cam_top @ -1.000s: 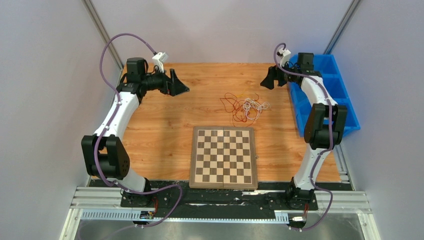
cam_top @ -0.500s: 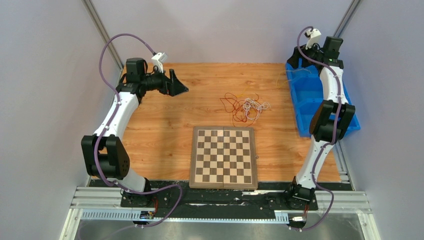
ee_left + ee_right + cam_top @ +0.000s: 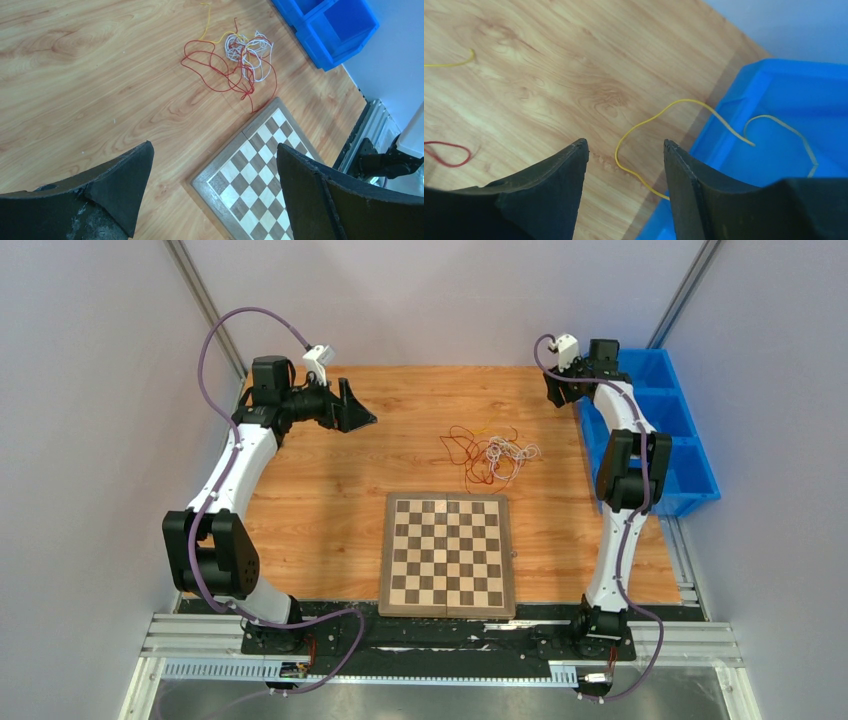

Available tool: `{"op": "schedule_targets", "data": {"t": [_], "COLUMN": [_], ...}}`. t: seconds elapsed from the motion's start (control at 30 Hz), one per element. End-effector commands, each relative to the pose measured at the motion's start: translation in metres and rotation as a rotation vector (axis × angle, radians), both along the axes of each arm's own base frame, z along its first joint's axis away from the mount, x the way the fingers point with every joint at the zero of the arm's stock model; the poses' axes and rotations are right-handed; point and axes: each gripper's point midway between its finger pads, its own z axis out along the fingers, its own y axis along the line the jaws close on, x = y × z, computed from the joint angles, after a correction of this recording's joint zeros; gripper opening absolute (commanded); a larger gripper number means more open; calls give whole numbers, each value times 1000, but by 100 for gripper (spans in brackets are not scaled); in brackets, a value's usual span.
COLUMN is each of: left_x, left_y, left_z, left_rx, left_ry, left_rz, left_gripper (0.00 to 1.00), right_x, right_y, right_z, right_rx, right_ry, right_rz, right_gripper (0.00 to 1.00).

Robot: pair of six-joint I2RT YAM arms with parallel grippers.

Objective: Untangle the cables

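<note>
1. Pale grey walls point(image 3: 90, 390) enclose a light wooden table top point(image 3: 330, 470). A brown-and-cream wooden chessboard point(image 3: 447, 552) lies at its near edge, and a blue plastic compartment bin point(image 3: 690, 465) stands along its right side.
2. Half a second ago the right arm was reaching over the bin's far compartment. Now it has swung back to the table's far right corner, just beside the bin.
3. The right gripper point(image 3: 625, 144) has narrowed over that second. Its jaws now stand partly spread, with nothing pinched between them.
4. Below it lies a single thin yellow wire point(image 3: 689, 100). One stretch is inside the blue bin, and the rest is draped over the rim and curling onto the wood.
5. That reads as one strand carried clear of the bunch and let go, though not all of it landed inside.
6. The tangle of thin red, white and yellow wires point(image 3: 495, 455) sits where it did a second ago, mid-table, just beyond the chessboard. Red loops trail off to its left point(image 3: 215, 70), so most of the untangling is left to do.
7. The left gripper point(image 3: 214, 147) has not moved. It hovers at the far left, well apart from the tangle, jaws spread wide and empty.
8. A likely next step is returning to the tangle for another strand; such thin wires may snag and drag the whole bunch.
</note>
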Motion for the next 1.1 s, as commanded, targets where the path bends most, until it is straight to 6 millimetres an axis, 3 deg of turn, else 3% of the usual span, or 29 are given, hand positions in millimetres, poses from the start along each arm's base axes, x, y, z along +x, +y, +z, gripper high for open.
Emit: {"op": "schedule_targets", "data": {"t": [0.0, 0.27, 0.5, 0.67, 0.77, 0.83, 0.93, 1.07], "left_x": [4, 5, 8, 10, 10, 11, 12, 10], "left_y": [0, 4, 7, 7, 8, 8, 8, 7], "left_z": [10, 6, 3, 3, 3, 2, 3, 3], "left_rx": [1, 24, 32, 39, 43, 42, 41, 36], "left_ry": [-31, -29, -19, -19, -18, -16, -19, -15], "left_rz": [19, 44, 59, 61, 63, 64, 66, 62], "left_gripper": [100, 100, 100, 100, 100, 100, 100, 100], "right_x": [16, 30, 42, 51, 53, 53, 56, 62], "right_y": [-7, -2, -1, -12, -16, -19, -20, -37], "right_z": [-17, -39, -51, -50, -46, -39, -16, 39], "right_rx": [56, 145, 175, 182, 185, 194, 241, 251], "right_ry": [19, 5, -3, -20, -29, -40, -73, -203], "right_rz": [-110, -182, -195, -239, -246, -243, -228, -225], "right_gripper": [59, 61, 30, 27, 14, 0, 0, 0]}}
